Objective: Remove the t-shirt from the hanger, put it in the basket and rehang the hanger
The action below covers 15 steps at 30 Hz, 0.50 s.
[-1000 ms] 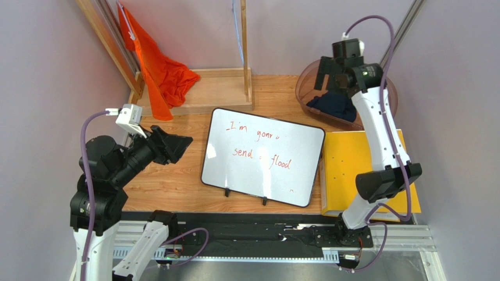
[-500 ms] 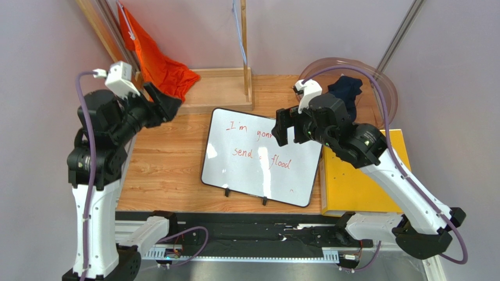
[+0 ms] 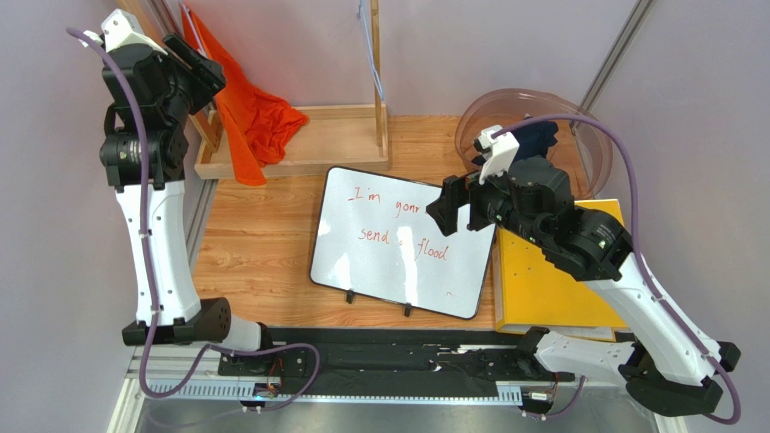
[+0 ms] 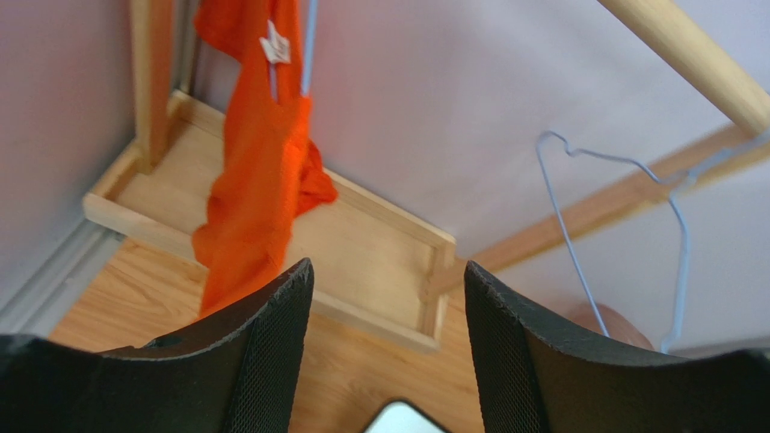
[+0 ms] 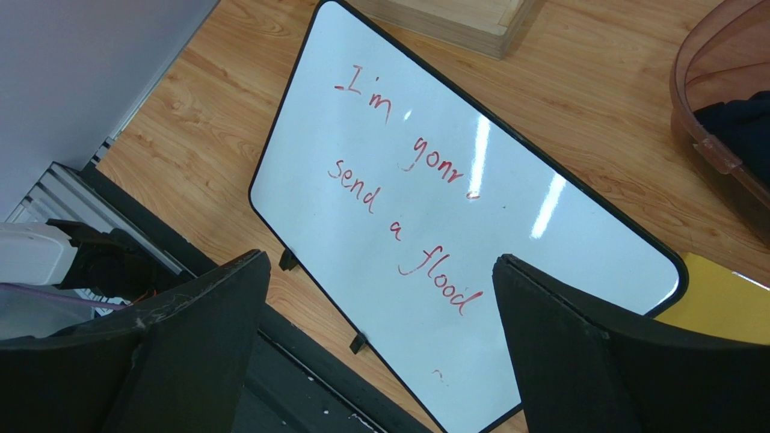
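The t-shirt (image 4: pixel 258 180) hangs on its hanger (image 4: pixel 308 54) from the rack (image 4: pixel 149 81) at far left, its hem pooled on the base (image 4: pixel 370 239). The left gripper (image 4: pixel 387 275) hovers near, jaws apart and empty. It should pinch cloth high up, then draw it sideways off the wire. The right gripper (image 5: pixel 380 262), wide open, holds nothing above the whiteboard (image 5: pixel 470 225).
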Tool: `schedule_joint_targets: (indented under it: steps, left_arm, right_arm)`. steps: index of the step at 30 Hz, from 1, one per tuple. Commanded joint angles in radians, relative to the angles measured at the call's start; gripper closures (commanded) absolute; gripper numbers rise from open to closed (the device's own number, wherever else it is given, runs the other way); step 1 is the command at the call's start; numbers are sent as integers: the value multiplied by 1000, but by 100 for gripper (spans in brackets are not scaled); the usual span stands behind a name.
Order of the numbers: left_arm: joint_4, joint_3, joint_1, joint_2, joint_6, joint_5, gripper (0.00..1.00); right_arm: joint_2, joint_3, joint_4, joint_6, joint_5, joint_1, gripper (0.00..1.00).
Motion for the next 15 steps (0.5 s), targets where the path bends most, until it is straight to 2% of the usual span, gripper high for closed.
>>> schedule_joint_targets:
  steps: [1, 9, 13, 15]
  left_arm:
    - [138, 26, 38, 79, 113, -163, 34]
    - [325, -83, 43, 164, 190, -234, 40]
    - [379, -173, 37, 188, 196, -332, 40]
    - [480, -228, 14, 170, 246, -356, 40]
  right_arm:
    - [-51, 6, -1, -23, 32, 3, 0]
    - [-84, 6, -26, -15, 50, 3, 0]
    - [-90, 2, -26, -3, 33, 3, 0]
    - [-90, 0, -27, 5, 24, 3, 0]
